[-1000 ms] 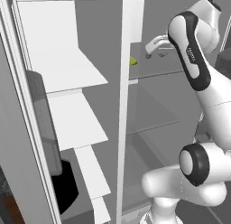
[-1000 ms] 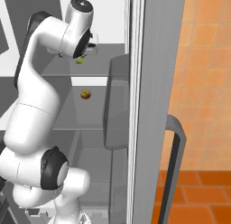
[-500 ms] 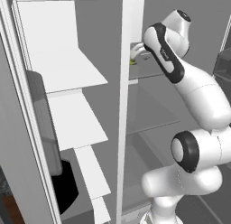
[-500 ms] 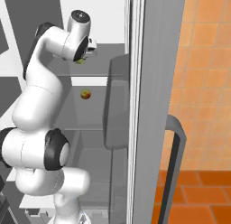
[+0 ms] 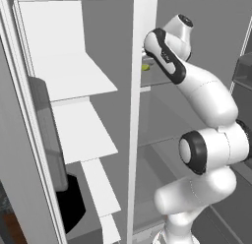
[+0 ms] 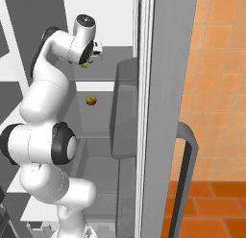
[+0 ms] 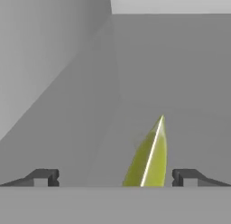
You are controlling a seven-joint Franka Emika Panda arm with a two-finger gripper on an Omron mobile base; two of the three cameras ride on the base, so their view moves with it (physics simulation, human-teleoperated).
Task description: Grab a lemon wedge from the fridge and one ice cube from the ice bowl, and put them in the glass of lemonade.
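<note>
tool spread wide | lemon wedge between fingertips, nearer right

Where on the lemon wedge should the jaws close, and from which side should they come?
Close on the two broad flanks of the lemon wedge, probably low on its thicker body, away from the thin pointed tip. Come straight on along the shelf, as the open gripper already faces it. The wedge sits right of centre between the jaws, so shift slightly first.

Even flat rendered light; soft shadows; slight blur
</note>
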